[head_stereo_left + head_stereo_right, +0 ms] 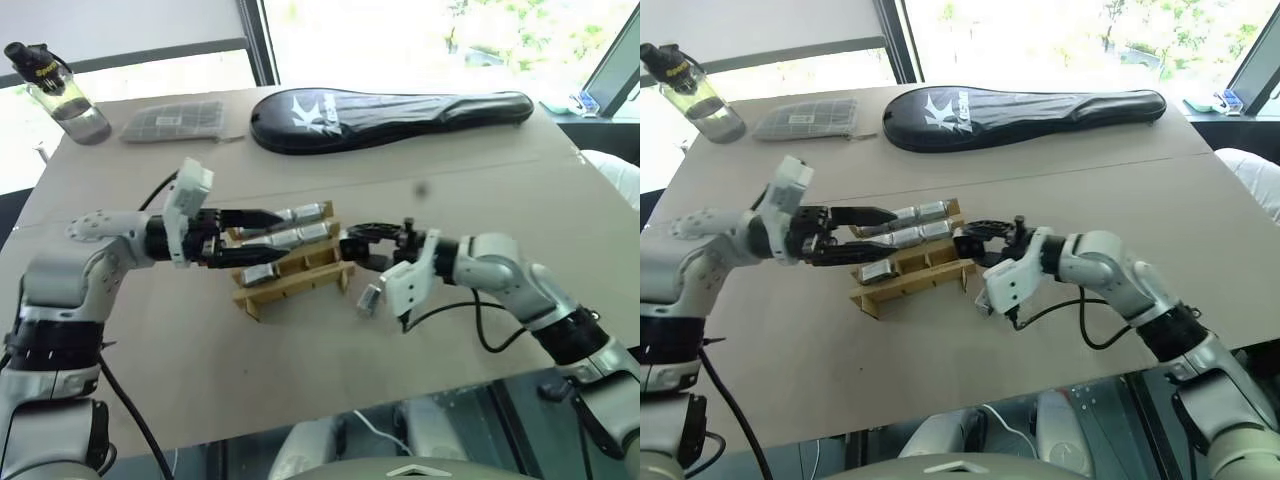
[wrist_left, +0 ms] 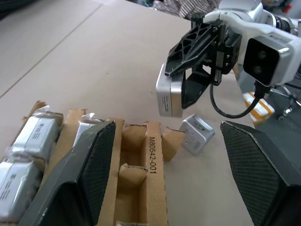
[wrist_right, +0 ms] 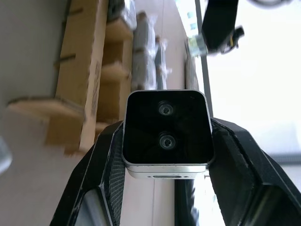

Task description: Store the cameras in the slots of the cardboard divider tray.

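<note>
Partly done. Cardboard divider tray [image 1: 290, 270] mid-table, several wrapped cameras [image 1: 300, 213] already in far rows; near slots empty except the left one. Right gripper [image 3: 165, 155] clenched on one camera [image 3: 165, 133] by tray's right end. Left gripper [image 2: 164, 179] spread, empty, over tray. Loose camera [image 2: 197, 134] on table just right of tray, to be stored.

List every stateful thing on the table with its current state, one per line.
Left end effector: open, empty, over the tray.
Right end effector: shut on a silver-grey metal camera, black lens face showing.
Tan cardboard divider tray: partly filled.
Loose silver camera: lying on the table beside the tray.
Clear water bottle: upright, capped.
</note>
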`<state>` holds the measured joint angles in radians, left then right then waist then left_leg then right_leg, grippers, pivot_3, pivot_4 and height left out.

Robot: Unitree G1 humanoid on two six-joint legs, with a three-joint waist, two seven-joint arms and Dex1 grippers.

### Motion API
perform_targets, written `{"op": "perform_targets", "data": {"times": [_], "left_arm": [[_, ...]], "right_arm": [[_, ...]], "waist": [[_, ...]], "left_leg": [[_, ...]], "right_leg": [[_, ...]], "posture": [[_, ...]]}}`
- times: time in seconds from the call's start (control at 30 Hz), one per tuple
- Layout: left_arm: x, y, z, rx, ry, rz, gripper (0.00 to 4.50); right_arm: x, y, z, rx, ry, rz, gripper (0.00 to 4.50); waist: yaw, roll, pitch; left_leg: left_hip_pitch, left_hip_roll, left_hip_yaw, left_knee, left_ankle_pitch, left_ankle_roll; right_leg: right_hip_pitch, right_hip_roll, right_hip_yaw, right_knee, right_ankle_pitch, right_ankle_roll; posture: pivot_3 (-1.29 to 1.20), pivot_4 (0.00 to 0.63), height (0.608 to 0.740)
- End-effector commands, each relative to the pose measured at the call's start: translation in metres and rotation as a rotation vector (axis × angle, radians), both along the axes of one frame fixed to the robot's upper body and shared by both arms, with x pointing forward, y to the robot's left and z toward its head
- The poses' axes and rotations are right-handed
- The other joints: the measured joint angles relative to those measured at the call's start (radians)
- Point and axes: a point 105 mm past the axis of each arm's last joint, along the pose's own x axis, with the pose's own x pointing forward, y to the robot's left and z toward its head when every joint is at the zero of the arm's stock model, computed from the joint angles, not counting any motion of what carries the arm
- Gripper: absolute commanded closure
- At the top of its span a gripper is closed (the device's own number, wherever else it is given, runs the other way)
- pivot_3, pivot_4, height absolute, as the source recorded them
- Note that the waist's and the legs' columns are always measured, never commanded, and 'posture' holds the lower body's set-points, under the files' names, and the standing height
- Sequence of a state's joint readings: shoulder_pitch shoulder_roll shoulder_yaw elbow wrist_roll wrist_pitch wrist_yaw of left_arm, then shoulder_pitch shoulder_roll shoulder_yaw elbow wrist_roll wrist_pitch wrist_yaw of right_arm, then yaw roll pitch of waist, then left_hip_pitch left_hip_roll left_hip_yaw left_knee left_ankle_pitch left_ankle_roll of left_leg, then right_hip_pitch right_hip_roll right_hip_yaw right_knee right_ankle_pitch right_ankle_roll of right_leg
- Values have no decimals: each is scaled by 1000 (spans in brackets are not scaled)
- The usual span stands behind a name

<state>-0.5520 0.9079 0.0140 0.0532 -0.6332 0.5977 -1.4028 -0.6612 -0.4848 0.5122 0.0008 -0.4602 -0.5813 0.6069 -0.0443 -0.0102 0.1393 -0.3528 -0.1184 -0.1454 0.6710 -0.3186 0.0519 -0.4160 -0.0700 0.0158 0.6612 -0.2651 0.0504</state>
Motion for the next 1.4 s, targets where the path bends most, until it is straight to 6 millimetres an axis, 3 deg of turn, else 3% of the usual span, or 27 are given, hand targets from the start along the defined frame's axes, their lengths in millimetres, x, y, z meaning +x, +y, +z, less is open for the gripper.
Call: {"op": "perform_targets", "data": {"times": [0.03, 0.2, 0.37, 0.47, 1.13, 1.4], "left_arm": [[-1, -3, 4, 22, -14, -76, 796], [1, -8, -3, 42, 16, -118, 796], [3, -7, -3, 52, 21, -130, 796], [3, -7, -3, 66, 25, -140, 796], [-5, 6, -3, 121, 74, -140, 796], [-1, 0, -5, 114, 74, -149, 796]], "right_arm": [[-7, 11, 11, 9, -68, 67, 2578], [-14, 30, 15, 2, -95, 110, 2578], [-15, 54, 6, -12, -94, 120, 2578], [-16, 57, 3, -15, -94, 127, 2578], [-7, 15, 3, 24, -74, 50, 2578], [-8, 14, 6, 9, -109, 67, 2578]], "waist": [[1, -1, 0], [1, -1, 0], [-7, -1, -1], [-10, -1, -1], [-23, -2, -1], [-23, -2, -1]], "left_leg": [[0, 0, 0, 0, 0, 0], [0, -1, 0, 0, 0, 0], [0, 0, 0, 1, 0, 0], [0, -1, 0, 1, 0, 0], [0, -1, -1, 1, 0, 0], [0, -1, -1, 1, 0, 0]], "right_leg": [[0, 0, 0, 0, 0, 0], [0, 0, -2, -1, 0, 0], [-1, 0, -1, 1, 0, 0], [-1, 0, -1, 1, 0, 0], [-1, 0, -2, 1, 0, 0], [-1, 0, -1, 1, 0, 0]], "posture": [[0, 150, 740], [0, 150, 740], [0, 150, 740], [0, 150, 740], [0, 150, 740], [0, 150, 740]]}}
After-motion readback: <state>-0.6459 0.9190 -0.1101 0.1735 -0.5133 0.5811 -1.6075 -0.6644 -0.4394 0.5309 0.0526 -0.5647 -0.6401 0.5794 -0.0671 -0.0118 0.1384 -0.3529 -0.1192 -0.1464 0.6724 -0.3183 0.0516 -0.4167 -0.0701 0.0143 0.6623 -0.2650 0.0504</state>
